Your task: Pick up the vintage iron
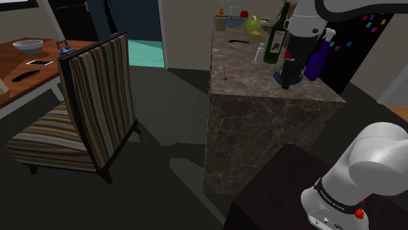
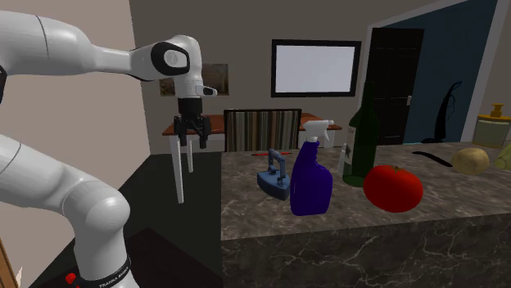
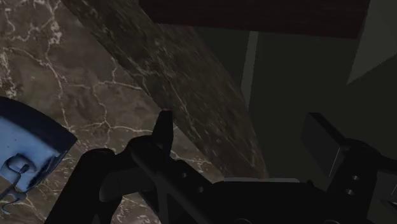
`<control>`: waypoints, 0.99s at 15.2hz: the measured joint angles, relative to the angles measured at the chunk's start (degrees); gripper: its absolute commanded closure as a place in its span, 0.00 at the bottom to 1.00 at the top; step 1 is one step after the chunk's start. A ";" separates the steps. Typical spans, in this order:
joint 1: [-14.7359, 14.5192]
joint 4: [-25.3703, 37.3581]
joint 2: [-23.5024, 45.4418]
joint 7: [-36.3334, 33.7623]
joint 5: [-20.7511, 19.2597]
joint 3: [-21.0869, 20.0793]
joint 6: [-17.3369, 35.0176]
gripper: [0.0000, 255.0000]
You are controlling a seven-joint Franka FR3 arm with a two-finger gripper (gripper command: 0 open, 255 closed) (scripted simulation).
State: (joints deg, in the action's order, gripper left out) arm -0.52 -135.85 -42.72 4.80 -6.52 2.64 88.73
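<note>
The vintage iron (image 2: 274,177) is a small blue-grey iron with a loop handle, standing on the dark marble counter (image 2: 360,222) beside a blue spray bottle (image 2: 311,182). In the shoulder view the iron (image 1: 297,78) is mostly hidden behind my gripper (image 1: 286,82). In the second exterior view my gripper (image 2: 192,141) hangs open, fingers down, over the counter's edge, to the left of the iron and apart from it. The wrist view has the iron (image 3: 25,159) off to one side of the open gripper (image 3: 245,137), with nothing between the fingers.
A green wine bottle (image 2: 361,143), a red tomato (image 2: 393,187) and a yellowish fruit (image 2: 470,160) stand on the counter past the spray bottle. A red pen (image 1: 225,72) lies on the counter. A striped chair (image 1: 98,98) and a wooden table (image 1: 19,83) stand at the shoulder view's left.
</note>
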 measured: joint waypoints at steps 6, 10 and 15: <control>0.25 3.82 4.20 9.56 -3.89 5.56 0.28 0.00; 0.07 9.05 9.95 19.06 -6.75 10.62 0.88 0.00; -0.47 16.68 18.13 31.13 -8.66 16.50 1.84 0.00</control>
State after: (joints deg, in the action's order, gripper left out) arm -0.99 -119.17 -24.59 35.93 -15.18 19.14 90.57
